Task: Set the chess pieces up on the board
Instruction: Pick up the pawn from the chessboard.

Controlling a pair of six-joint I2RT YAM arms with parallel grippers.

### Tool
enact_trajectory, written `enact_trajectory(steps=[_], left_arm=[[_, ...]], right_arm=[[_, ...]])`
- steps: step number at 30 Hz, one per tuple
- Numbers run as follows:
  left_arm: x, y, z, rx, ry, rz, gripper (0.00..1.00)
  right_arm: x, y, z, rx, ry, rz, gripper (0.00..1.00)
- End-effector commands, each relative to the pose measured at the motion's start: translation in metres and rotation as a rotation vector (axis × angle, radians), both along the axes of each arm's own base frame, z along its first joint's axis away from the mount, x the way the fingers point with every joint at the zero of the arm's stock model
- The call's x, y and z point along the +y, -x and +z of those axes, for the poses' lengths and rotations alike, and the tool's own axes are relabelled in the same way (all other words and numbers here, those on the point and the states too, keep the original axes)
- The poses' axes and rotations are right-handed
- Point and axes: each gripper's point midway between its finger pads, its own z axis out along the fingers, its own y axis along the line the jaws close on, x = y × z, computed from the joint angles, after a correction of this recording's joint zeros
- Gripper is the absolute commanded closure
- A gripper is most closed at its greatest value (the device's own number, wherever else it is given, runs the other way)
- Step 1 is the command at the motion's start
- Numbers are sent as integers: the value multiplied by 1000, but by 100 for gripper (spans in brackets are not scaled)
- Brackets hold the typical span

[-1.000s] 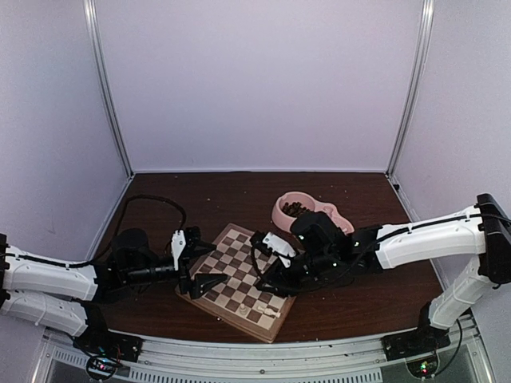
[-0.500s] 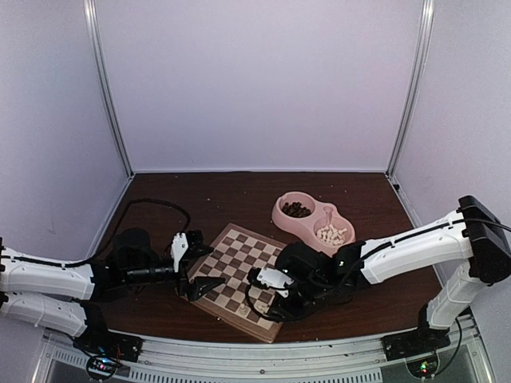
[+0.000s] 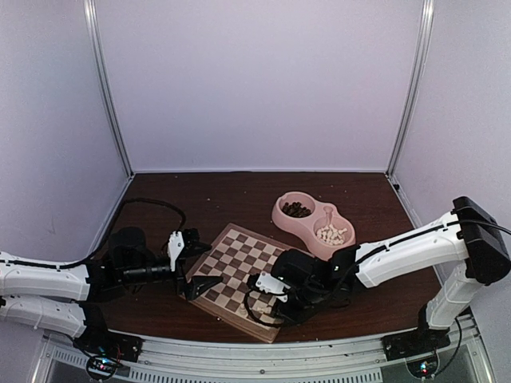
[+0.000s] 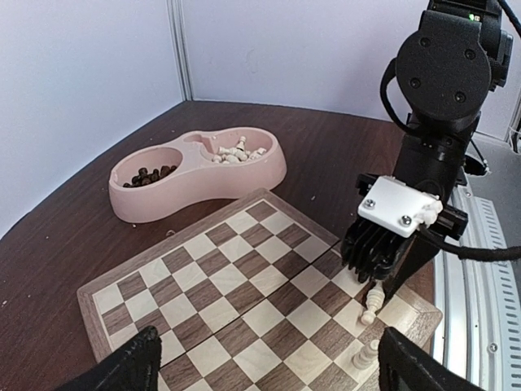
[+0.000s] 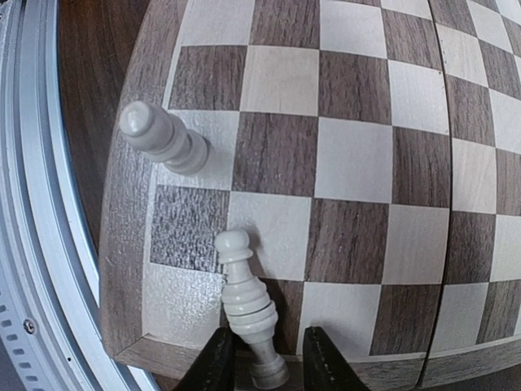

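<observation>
1. The right wrist view, unlike the overhead one, shows a cream chess piece (image 5: 244,297) between the fingers of the right gripper (image 5: 269,362), at the near corner of the board (image 5: 366,163).
2. The jaws stand narrowly apart round its base; whether they pinch it, I cannot tell.
3. A second cream piece (image 5: 167,138) stands just left, by the rim; bare checks lie beyond.
4. The left gripper (image 4: 269,366) gapes wide at the board's left edge.
5. Far right sits the pink bowl (image 4: 195,183).
</observation>
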Motion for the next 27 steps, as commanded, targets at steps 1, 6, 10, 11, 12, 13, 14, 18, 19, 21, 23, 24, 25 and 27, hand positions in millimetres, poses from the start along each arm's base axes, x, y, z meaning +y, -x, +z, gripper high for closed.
enact_trajectory(steps=[1, 6, 10, 11, 12, 13, 14, 18, 19, 21, 23, 24, 25, 27], left_arm=[[-4, 0, 13, -33, 25, -14, 7], [-5, 3, 13, -29, 26, -28, 7], [-5, 6, 14, -31, 33, -45, 7], [-5, 7, 14, -31, 34, -49, 7], [-6, 7, 14, -30, 35, -54, 6], [-6, 8, 13, -27, 36, -58, 6], [-7, 10, 14, -27, 38, -69, 7], [-11, 20, 15, -16, 48, -136, 6], [-12, 23, 16, -14, 51, -153, 7], [-14, 28, 17, -9, 58, -184, 7], [-15, 31, 17, -4, 60, -203, 6], [-16, 32, 17, -3, 62, -213, 6], [-16, 34, 15, -2, 62, -221, 6], [-17, 35, 15, 0, 64, -231, 6]], right_arm=[[-1, 0, -2, -19, 31, 5, 74], [1, 1, 11, -27, -24, 7, 80], [1, 2, 22, -36, -70, 6, 85], [2, 2, 24, -40, -79, 5, 85], [2, 1, 26, -45, -88, 3, 86], [2, 1, 29, -50, -98, 0, 87], [2, 0, 32, -55, -110, -3, 87], [3, -2, 44, -80, -163, -14, 89], [3, -3, 48, -89, -180, -16, 89], [4, -6, 57, -109, -209, -25, 91], [5, -11, 67, -137, -237, -42, 94], [6, -13, 73, -156, -251, -48, 94], [7, -18, 78, -175, -262, -63, 95], [11, -22, 90, -194, -281, -76, 95]])
